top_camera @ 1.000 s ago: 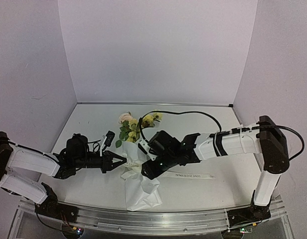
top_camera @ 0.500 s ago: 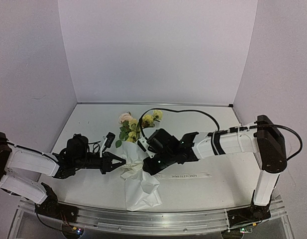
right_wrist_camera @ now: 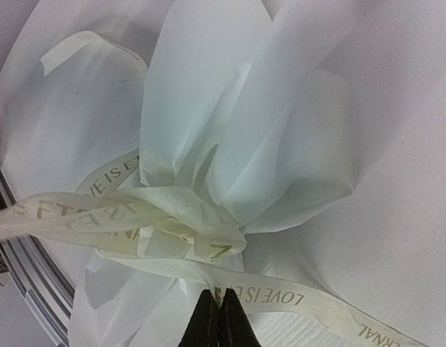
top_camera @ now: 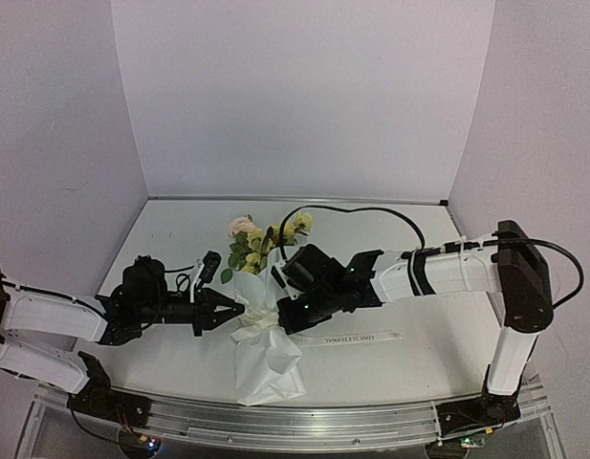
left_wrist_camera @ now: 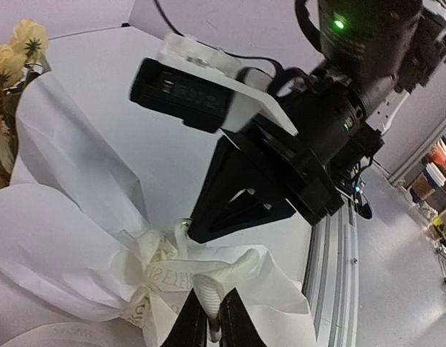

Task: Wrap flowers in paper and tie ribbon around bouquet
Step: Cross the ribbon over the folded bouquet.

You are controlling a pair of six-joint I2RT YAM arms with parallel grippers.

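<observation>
white paper-wrapped bouquet lies flat, ribbon knotted mid-cone.

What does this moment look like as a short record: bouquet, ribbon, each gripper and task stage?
bouquet: lies on the table, flowers toward the far wall, paper gathered at the waist
ribbon: wound round the gathered waist and crossed into what looks like a loose knot; one printed tail lies on the table on the right arm's side
left gripper: shut on a ribbon strand beside the knot
right gripper: shut on the ribbon just below the knot
task stage: flowers wrapped; tie under way, no finished bow visible
</observation>
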